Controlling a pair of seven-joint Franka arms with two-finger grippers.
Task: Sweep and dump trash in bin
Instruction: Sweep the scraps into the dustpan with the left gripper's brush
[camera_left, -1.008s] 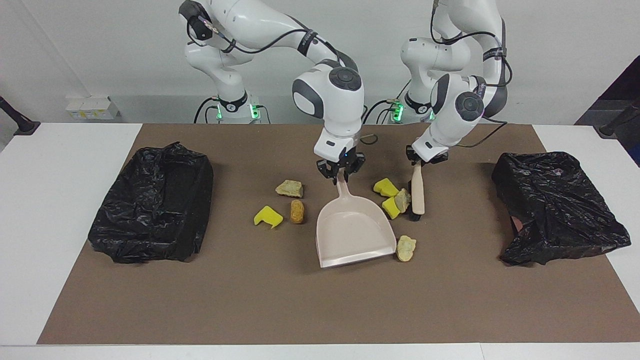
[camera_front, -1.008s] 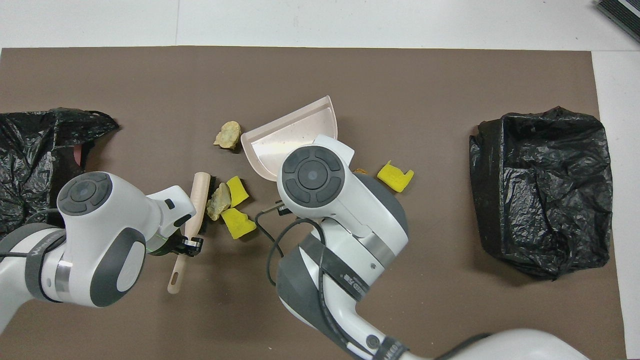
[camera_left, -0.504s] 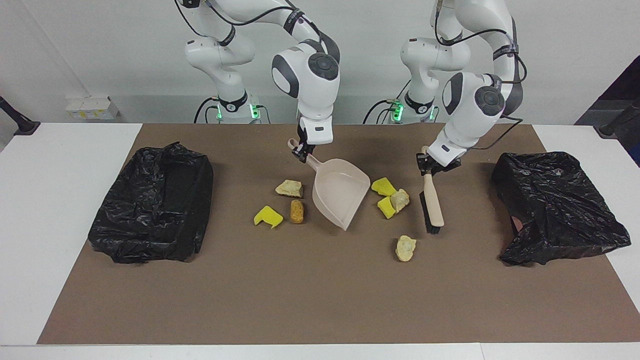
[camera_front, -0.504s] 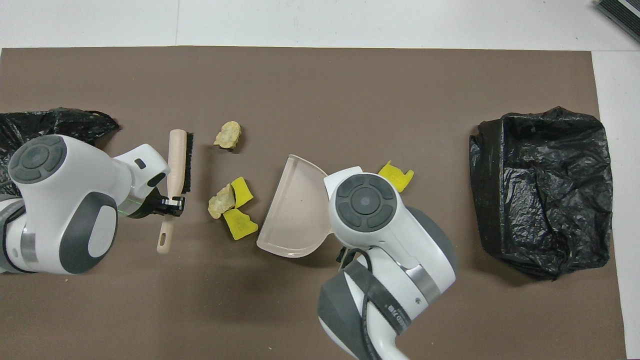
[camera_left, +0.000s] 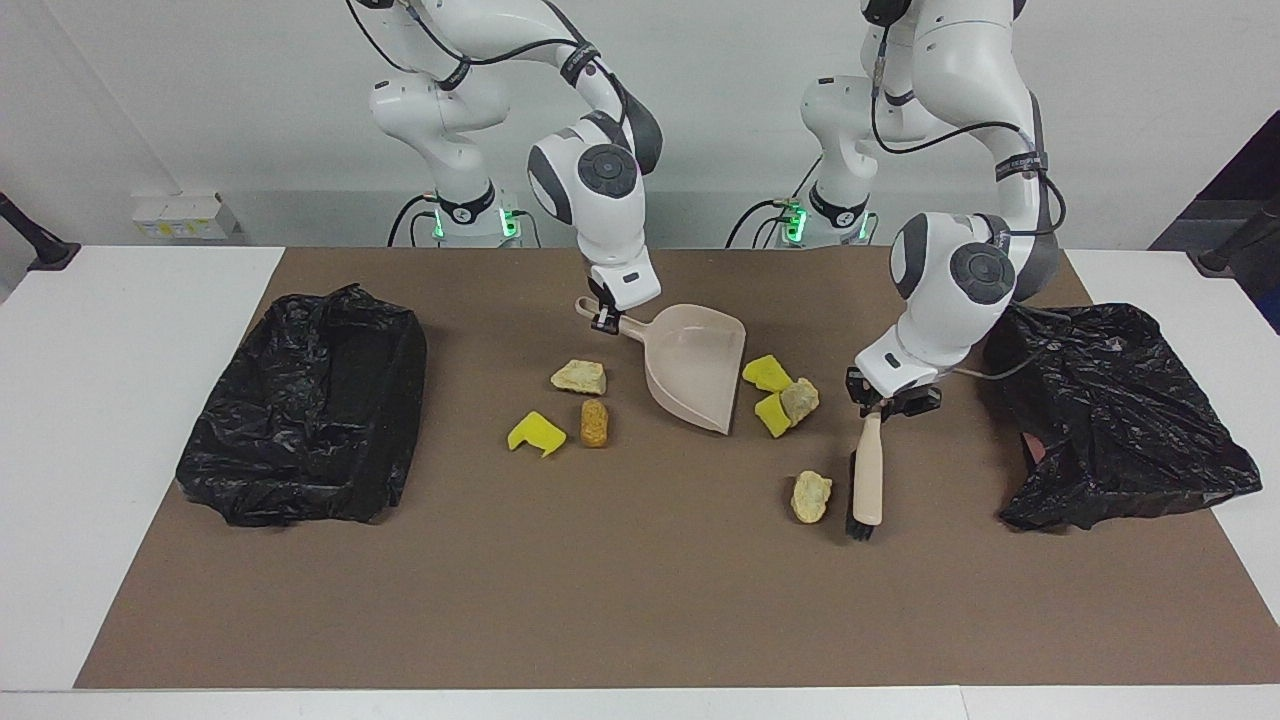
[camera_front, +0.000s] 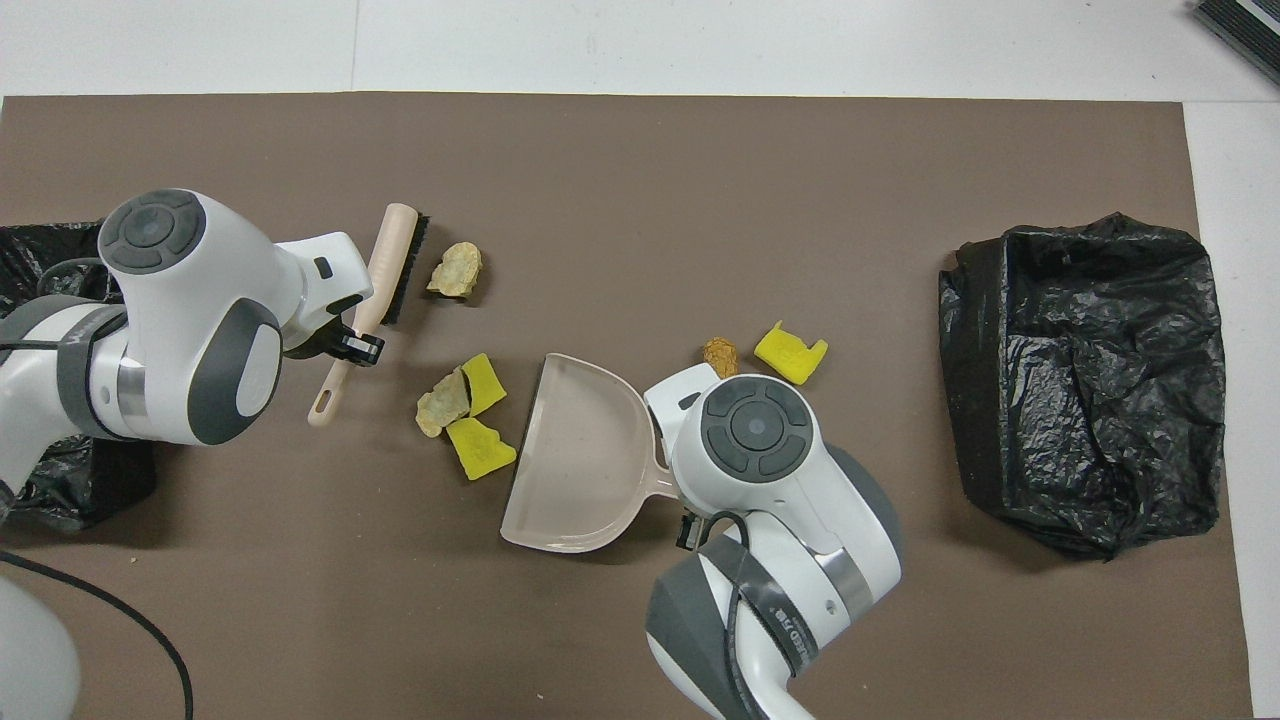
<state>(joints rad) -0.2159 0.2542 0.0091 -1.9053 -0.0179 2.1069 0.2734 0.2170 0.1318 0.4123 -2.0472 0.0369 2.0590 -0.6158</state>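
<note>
My right gripper (camera_left: 603, 318) is shut on the handle of the beige dustpan (camera_left: 695, 370) (camera_front: 580, 460), which is tilted with its mouth beside a cluster of two yellow sponge chunks (camera_left: 768, 372) (camera_front: 480, 447) and a beige lump (camera_left: 800, 399) (camera_front: 440, 402). My left gripper (camera_left: 880, 403) (camera_front: 352, 340) is shut on the handle of the beige hand brush (camera_left: 867, 480) (camera_front: 392, 262), whose bristles are low next to a lone beige lump (camera_left: 812, 496) (camera_front: 457, 269). Another beige lump (camera_left: 579, 376), a brown oval piece (camera_left: 595, 423) (camera_front: 720, 352) and a yellow chunk (camera_left: 537, 433) (camera_front: 790, 351) lie toward the right arm's end.
Everything sits on a brown mat (camera_left: 600, 600). One bin lined with a black bag (camera_left: 310, 400) (camera_front: 1090, 380) stands at the right arm's end of the table. A second black-bagged bin (camera_left: 1110, 410) stands at the left arm's end, close to the left arm's elbow.
The left gripper carried the brush from beside the cluster to the lone beige lump. The right gripper lowered, turned and tilted the dustpan so its mouth faces the cluster.
</note>
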